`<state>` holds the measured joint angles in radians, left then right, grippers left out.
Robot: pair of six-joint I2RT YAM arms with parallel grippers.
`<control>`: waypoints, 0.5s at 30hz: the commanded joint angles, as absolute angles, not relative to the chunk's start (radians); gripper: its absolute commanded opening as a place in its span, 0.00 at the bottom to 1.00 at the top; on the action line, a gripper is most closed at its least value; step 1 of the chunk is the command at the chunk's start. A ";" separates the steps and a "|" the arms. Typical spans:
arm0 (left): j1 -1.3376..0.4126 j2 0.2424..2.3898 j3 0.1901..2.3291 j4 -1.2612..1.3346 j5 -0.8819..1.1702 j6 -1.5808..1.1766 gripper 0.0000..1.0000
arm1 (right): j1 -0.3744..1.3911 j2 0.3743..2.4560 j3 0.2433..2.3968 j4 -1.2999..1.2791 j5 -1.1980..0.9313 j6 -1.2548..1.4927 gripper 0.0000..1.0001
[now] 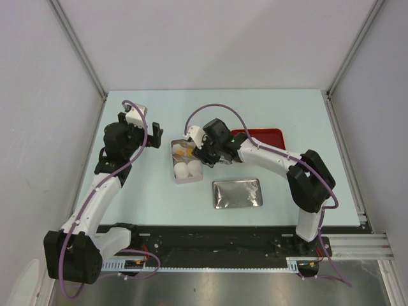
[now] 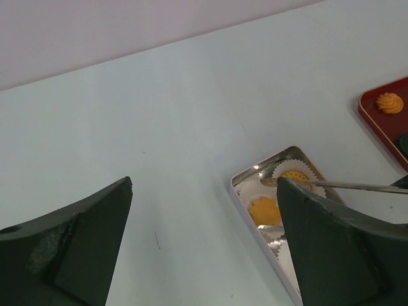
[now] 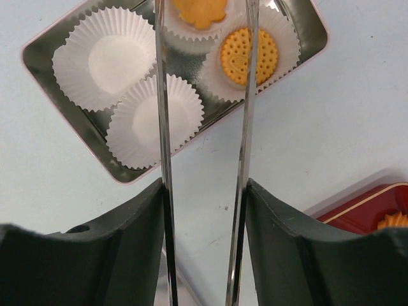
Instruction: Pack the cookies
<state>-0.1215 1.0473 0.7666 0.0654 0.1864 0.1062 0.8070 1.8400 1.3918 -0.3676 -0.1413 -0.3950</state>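
Observation:
Two orange cookies lie in paper cups in an open metal tin: a flower-shaped one and a round dotted one. Two white cups beside them hold nothing. My right gripper is half open around metal tongs. The tongs' blades stand spread apart over the tin, and their tips run off the top of the right wrist view. In the left wrist view the flower cookie lies between the blades. My left gripper hangs open to the left of the tin.
A red tray behind the right arm holds an orange swirl cookie and a dark one. The tin's lid lies flat in front of the right gripper. Walls close in the table on three sides.

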 commanded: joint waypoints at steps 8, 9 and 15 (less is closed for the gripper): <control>-0.126 1.051 0.767 0.098 0.190 0.115 1.00 | 0.815 1.778 1.440 -0.334 -0.124 -0.394 0.54; -0.126 1.052 0.767 0.098 0.190 0.117 1.00 | 0.815 1.770 1.440 -0.333 -0.121 -0.396 0.54; -0.126 1.051 0.769 0.095 0.192 0.115 1.00 | 0.810 1.677 1.440 -0.345 -0.098 -0.399 0.53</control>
